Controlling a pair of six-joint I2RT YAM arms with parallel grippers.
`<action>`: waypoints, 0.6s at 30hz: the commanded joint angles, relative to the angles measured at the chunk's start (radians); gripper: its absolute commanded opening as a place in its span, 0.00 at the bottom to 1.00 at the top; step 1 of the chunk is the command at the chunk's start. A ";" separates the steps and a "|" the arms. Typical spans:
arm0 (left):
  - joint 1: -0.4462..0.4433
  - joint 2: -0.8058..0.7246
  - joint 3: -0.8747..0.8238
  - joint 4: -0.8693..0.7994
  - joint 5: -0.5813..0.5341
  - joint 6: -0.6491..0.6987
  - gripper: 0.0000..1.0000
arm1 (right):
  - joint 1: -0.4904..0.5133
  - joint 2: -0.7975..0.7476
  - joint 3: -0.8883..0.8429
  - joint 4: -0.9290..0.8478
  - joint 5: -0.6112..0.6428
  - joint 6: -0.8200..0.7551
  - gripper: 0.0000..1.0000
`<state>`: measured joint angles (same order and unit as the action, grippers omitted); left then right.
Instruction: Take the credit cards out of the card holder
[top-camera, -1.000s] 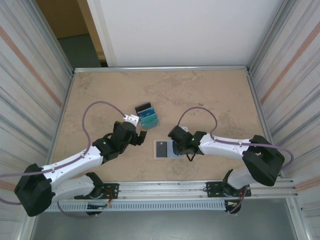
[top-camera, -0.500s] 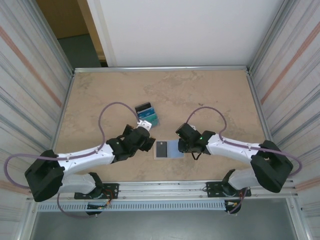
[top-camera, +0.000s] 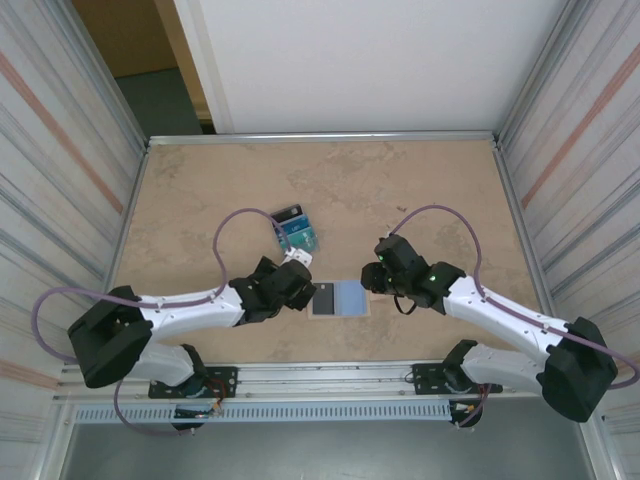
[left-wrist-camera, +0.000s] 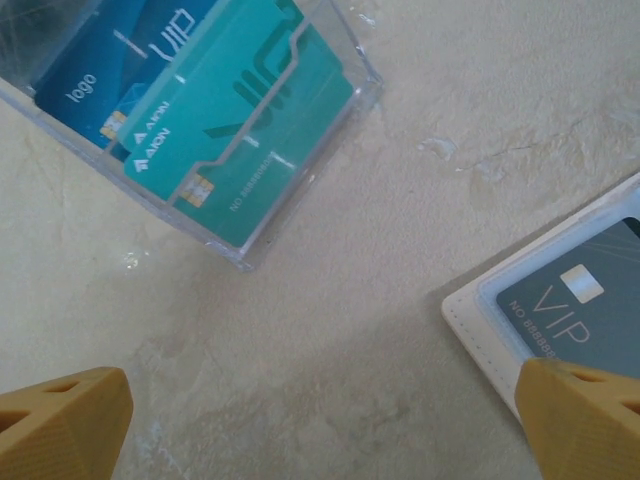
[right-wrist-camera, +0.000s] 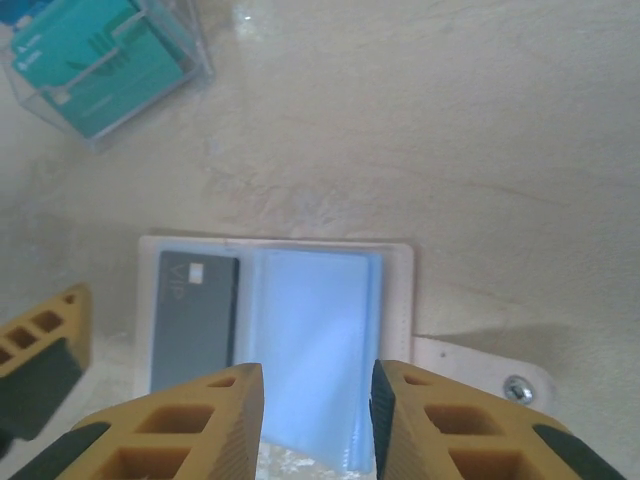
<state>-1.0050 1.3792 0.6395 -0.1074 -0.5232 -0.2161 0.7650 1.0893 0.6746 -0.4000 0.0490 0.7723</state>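
The left gripper (left-wrist-camera: 320, 430) hangs low, jaws spread wide with nothing between them, one fingertip (left-wrist-camera: 585, 420) just by the holder's rim. Behind it, close by, sits a clear box (top-camera: 297, 229) of teal and blue cards. The holder (right-wrist-camera: 310, 300) lies open and flat at the table's near middle, with a dark card (right-wrist-camera: 195, 320) in its left pocket and a blue sleeve on the right. The right gripper (right-wrist-camera: 315, 410) is over that sleeve, jaws narrowly apart and gripping nothing. I cannot tell whether it presses down. If the holder is unpinned, a finger scraping at the flat card may shove the holder sideways or pinch sleeve and card together. A wide swing could knock the box.
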 joint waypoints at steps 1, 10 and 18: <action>-0.009 0.029 0.017 0.060 0.008 -0.035 0.99 | -0.006 0.001 -0.016 0.071 -0.100 0.029 0.34; -0.009 0.121 0.030 0.052 0.002 -0.073 0.99 | 0.011 0.128 -0.027 0.168 -0.212 0.075 0.29; -0.009 0.097 -0.010 0.020 -0.009 -0.121 0.99 | 0.069 0.294 0.029 0.214 -0.244 0.082 0.23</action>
<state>-1.0096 1.4979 0.6415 -0.0624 -0.5098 -0.2958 0.8177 1.3396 0.6640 -0.2161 -0.1654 0.8360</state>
